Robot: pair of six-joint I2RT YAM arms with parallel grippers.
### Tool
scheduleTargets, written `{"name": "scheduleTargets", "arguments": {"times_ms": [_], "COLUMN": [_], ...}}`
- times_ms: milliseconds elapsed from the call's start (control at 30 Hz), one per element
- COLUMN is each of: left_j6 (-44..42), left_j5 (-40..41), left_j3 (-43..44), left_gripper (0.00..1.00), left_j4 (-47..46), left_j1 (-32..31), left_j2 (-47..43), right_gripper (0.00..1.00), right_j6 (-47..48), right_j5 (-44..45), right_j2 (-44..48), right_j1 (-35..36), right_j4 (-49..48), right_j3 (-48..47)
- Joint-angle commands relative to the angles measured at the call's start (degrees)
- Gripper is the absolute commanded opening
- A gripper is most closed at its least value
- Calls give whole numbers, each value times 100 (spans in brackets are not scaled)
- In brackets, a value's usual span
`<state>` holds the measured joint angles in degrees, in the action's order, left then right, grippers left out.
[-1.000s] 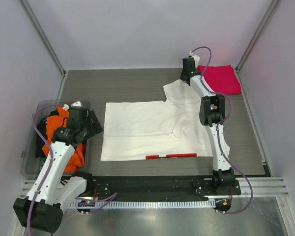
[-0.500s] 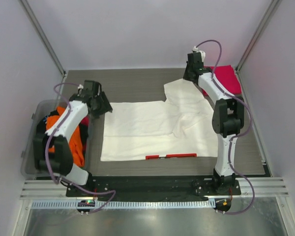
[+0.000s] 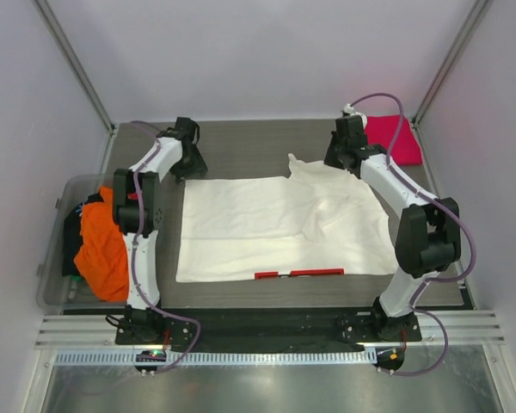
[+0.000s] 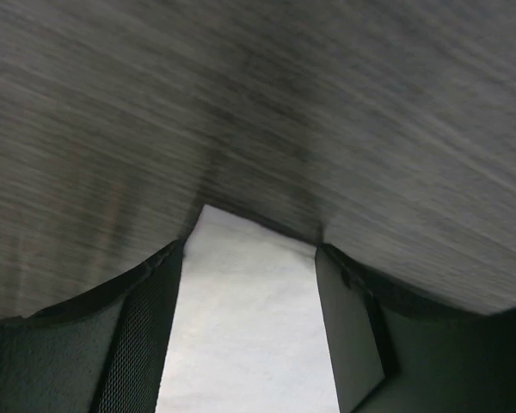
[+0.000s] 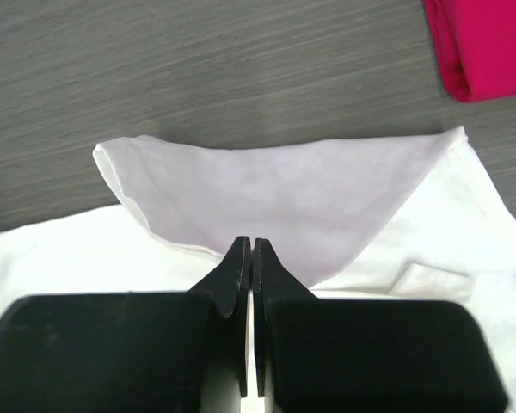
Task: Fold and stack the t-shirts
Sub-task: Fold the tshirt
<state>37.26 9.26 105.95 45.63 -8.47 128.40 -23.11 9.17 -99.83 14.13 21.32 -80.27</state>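
Note:
The white t-shirt (image 3: 267, 224) lies spread on the table, a red strip (image 3: 299, 274) showing at its near edge. My right gripper (image 3: 337, 161) is shut on its back right part; in the right wrist view the jaws (image 5: 252, 245) pinch a raised fold of white cloth (image 5: 275, 194). My left gripper (image 3: 192, 166) is at the shirt's back left corner, open, and that white corner (image 4: 245, 292) lies between its fingers (image 4: 146, 331). A folded pink-red t-shirt (image 3: 389, 139) lies at the back right and also shows in the right wrist view (image 5: 486, 43).
A clear plastic bin (image 3: 52, 267) at the left holds an orange shirt (image 3: 103, 249) and a dark one (image 3: 72, 241). Metal frame posts rise at both back corners. A black rail (image 3: 267, 323) runs along the near edge.
My left arm swung from over the bin to the white shirt's back left corner. My right gripper moved nearer from the back, drawing the shirt's back right part with it.

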Motion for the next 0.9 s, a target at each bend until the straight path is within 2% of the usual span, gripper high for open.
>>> {"name": "scheduleTargets", "arguments": {"times_ms": [0,200,367,467,500,567,667,867], "left_j6": [133,361,458,414,397,282,239,133], "left_j5": [226,314,217,226,165,50,-64,102], "left_j3": [268,172,-145,-136,-110,56,233,-205], "left_gripper": [64,60,44,27,9,0,0,0], "left_j4": [342,280,87,34,51,130,368,360], "left_j1": [56,82,91,82,82,82,74,12], "left_j2": [158,317,239,247,256,291,230,-674], "right_gripper": [1,1,1,1,1,1,1,1], "right_j6": [-97,-106,-106,-114,-114,-106,-79,-88], "right_j5": [-126,-135,-99,-82,-65,-56,85,375], "right_j2": [526,1035,1229,1229,1247,1229,1326,1931], "right_j1": [37,37,37,28,37,37,28,-33], "right_j4": [-242,-242,-251,-251,-251,-251,-138,-14], "right_j3": [256,732,881,890,890,873,776,1039]}}
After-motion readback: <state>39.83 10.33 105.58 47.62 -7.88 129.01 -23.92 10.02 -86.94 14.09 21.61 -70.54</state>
